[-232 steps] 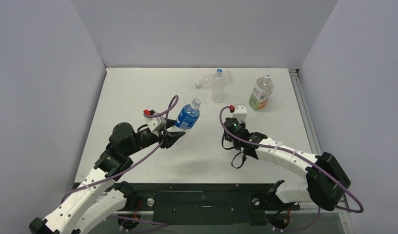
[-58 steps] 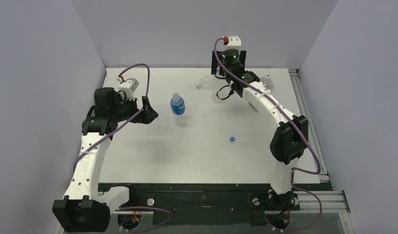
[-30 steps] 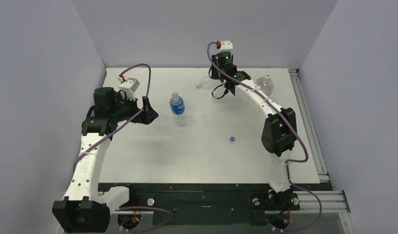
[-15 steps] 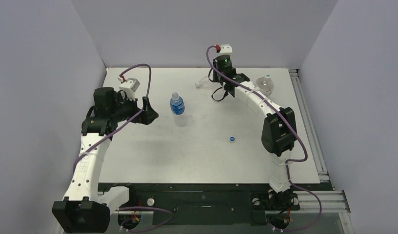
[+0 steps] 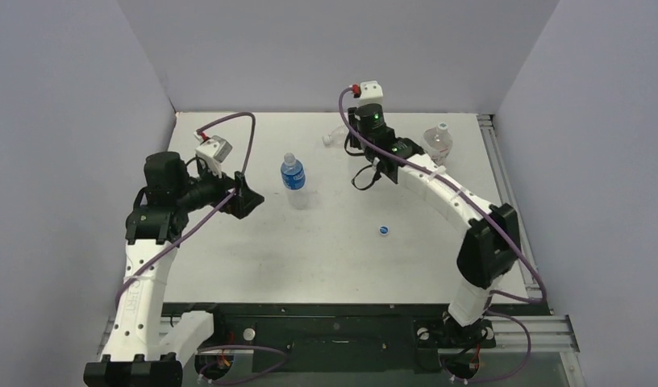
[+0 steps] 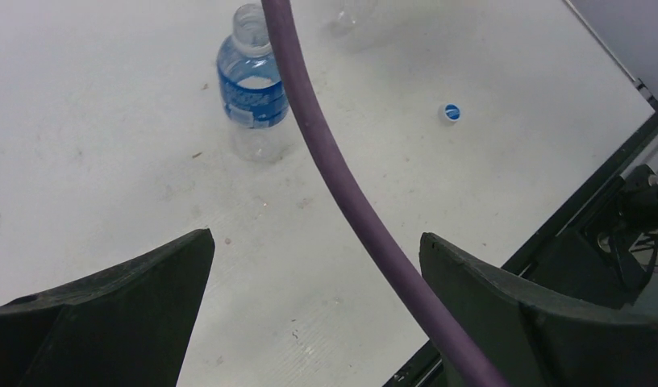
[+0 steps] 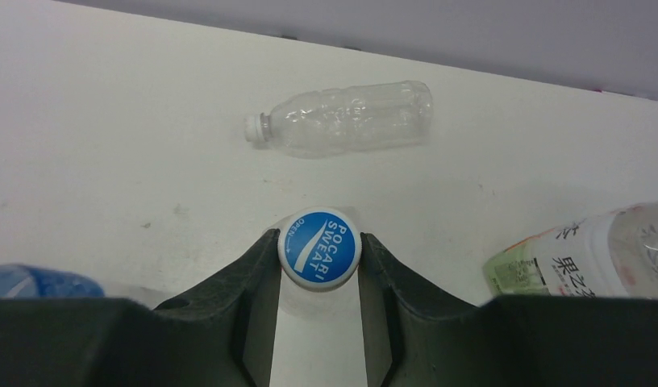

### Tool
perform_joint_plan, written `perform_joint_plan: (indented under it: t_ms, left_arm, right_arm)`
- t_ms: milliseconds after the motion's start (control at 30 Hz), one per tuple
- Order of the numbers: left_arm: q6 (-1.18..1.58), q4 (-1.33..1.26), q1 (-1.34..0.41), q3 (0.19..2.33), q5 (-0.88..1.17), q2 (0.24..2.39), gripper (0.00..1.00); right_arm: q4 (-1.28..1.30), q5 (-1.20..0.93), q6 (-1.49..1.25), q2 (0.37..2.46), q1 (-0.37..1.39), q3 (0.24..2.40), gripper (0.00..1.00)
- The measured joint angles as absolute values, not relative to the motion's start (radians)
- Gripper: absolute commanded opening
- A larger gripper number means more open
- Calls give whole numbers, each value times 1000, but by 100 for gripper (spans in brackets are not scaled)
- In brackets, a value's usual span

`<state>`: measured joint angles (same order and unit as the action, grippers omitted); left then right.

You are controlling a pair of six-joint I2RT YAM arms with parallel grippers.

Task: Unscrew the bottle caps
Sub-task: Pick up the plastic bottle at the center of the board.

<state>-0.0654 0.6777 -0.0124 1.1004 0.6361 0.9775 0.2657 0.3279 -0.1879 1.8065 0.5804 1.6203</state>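
Since a moment ago the right arm's elbow has swung out toward the right edge of the counter, while the right gripper stays near the middle of the far edge. It is clamped on a blue cap, a finger pressed to either side; the bottle beneath is mostly hidden. The left gripper hangs near the left edge, fingers wide apart, holding nothing.

To my eye the twist only works if the bottle's body is steadied, or it may spin with the cap. The squeeze should stay square and the turn follow the neck.

A clear bottle lies just beyond, and an orange-and-green labelled bottle sits toward the far right corner. The uncapped blue-labelled bottle stands between the left gripper and the work. One loose cap rests right of centre.
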Motion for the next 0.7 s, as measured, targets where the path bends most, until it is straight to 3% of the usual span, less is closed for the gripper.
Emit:
perform_joint_plan:
  t_ms: [267, 467, 700]
  left_arm:
    - [-128, 560, -32, 1070, 887, 804, 97]
    - [-126, 406, -141, 1052, 1001, 731, 97]
    - [-225, 433, -347, 1072, 1011, 805, 97]
  right_arm:
    - [299, 312, -221, 1316, 730, 1388, 3]
    - [346, 276, -263, 996, 874, 1279, 4]
    - [370, 183, -288, 865, 1055, 1243, 3]
